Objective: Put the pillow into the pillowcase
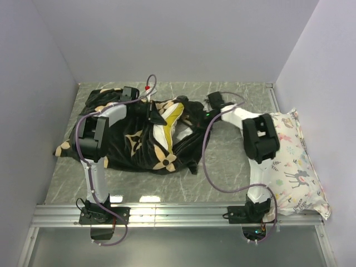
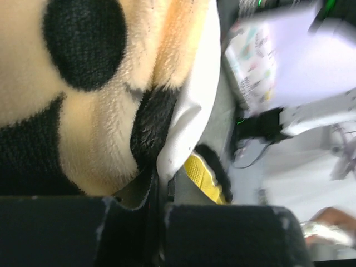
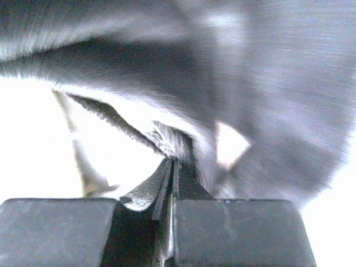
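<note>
I am clamping my left hand (image 2: pixel 161 204) and right hand (image 3: pixel 171 201) on the pillowcase (image 1: pixel 125 142) rim, I think to spread its mouth for the pillow (image 1: pixel 171 118), which is lying off to the right on the worktop (image 1: pixel 225 167).

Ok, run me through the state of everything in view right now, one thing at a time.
pillowcase: rumpled and spread out, its edge pinched by both grippers.
left gripper: shut on the pillowcase edge.
right gripper: shut on the pillowcase edge.
deer-print pillow: lying flat off to the right, not held.
</note>
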You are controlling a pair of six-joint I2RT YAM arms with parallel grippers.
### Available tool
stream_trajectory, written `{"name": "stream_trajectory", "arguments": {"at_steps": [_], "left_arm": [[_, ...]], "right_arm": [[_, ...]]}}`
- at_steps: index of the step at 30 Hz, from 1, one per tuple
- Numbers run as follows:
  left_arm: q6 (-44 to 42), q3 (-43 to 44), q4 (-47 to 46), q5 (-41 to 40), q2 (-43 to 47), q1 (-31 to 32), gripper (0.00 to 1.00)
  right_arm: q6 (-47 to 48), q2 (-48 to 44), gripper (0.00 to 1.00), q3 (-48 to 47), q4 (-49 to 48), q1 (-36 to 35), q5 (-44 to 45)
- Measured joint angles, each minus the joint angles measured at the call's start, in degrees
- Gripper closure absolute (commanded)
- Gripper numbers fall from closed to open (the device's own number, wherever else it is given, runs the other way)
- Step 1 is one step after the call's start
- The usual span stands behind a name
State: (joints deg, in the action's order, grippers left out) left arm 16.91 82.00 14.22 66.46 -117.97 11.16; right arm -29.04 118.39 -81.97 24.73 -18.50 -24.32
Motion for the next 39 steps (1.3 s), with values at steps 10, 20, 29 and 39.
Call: {"name": "stream_trajectory", "arguments": {"at_steps": [10, 20, 29, 39], "left_arm": [[-47.84, 4.11, 31.5, -6.69, 0.94, 0.81, 0.99], [-57.13, 0.96, 28.61, -16.59, 2.75, 8.96, 0.99], [-46.62, 6.16, 26.71, -18.32, -2.86, 9.42, 0.99], [-27.76, 7.13, 20.31, -13.6, -4.7, 6.88, 0.69]], "right_arm": [[-12.44, -6.08, 1.0, 7.54, -10.78, 9.22, -18.01], [-31.04, -6.12, 1.0, 8.81, -30.86, 6.49, -29.62], [-33.44, -19.21, 1.0, 15.82, -37.75, 4.9, -35.82], [-14.49, -25.79, 1.0, 16.11, -20.0, 4.5, -36.46]]}}
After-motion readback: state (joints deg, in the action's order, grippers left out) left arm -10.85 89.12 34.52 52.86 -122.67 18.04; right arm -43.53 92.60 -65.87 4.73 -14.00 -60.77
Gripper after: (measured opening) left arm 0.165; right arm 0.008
